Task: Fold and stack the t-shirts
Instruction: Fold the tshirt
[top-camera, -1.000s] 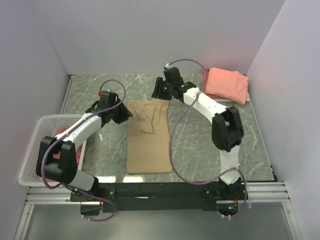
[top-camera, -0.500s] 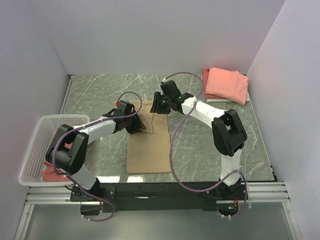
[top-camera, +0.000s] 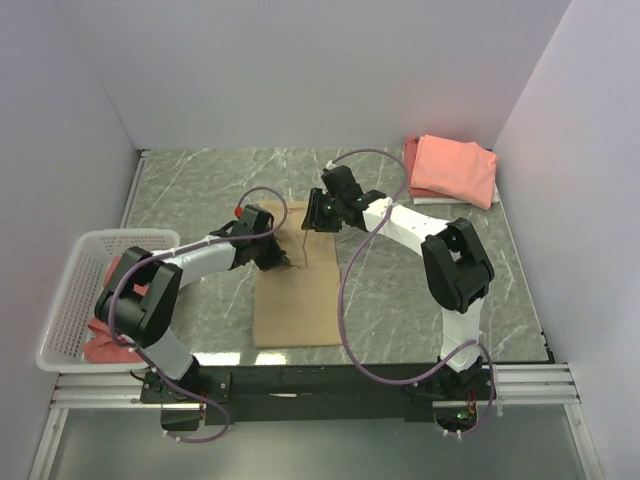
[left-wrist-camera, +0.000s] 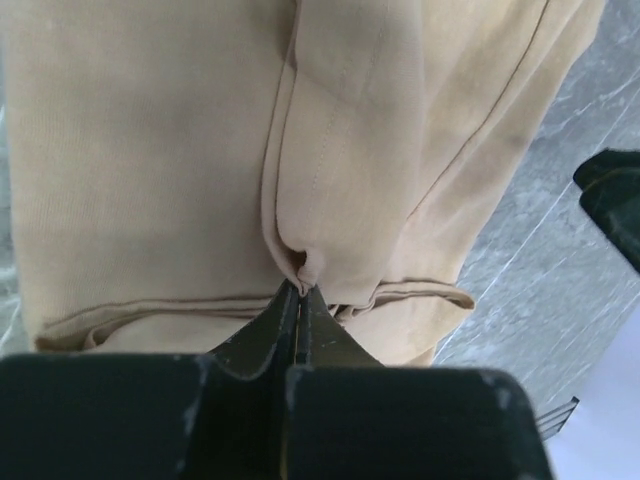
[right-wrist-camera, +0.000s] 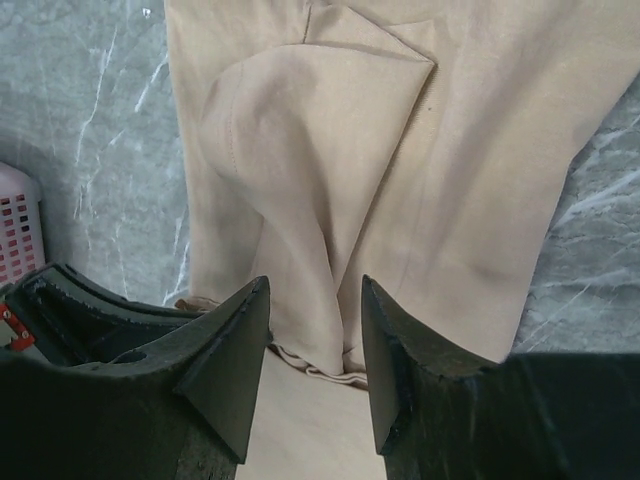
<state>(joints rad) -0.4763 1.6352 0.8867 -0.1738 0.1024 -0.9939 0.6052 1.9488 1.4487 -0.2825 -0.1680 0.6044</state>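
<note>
— Starting nearest, at the white basket on the left edge of the table: holding what?

— Holding crumpled red cloth, partly hiding it under the left arm.

— Turning to the left claw?

— Clamping on a small pucker of the tan t-shirt, pressing both tips together. Pinching it toward the far end of that long strip, lying lengthwise mid-table.

— And the right claw?

— Gaping, keeping its fingers well apart, hanging over the shirt's far end just beyond the left one. Touching the cloth or not: being unable to tell.

— Looking farther back?

— Seeing a folded pink stack resting in the far right corner, well apart from the shirt.
</note>
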